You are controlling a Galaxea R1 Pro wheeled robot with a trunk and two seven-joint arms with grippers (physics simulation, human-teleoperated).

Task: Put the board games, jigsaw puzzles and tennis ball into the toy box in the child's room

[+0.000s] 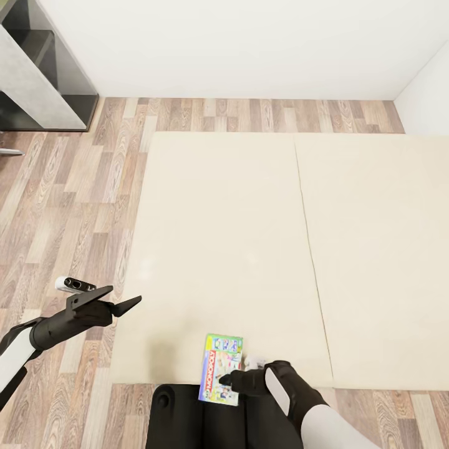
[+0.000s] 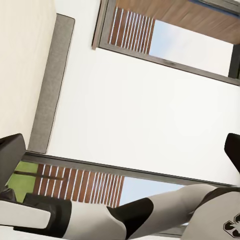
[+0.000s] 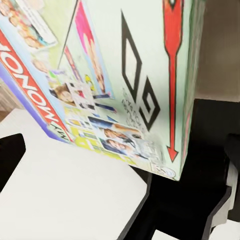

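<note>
**Handling the Monopoly box**

So the right gripper is at the Monopoly board game, which hangs in the air in front of the robot's body. Can't really tell if the fingers are pinching it. Left gripper hangs spread and empty over the floor. Next up is hauling it to the toy box.
</note>
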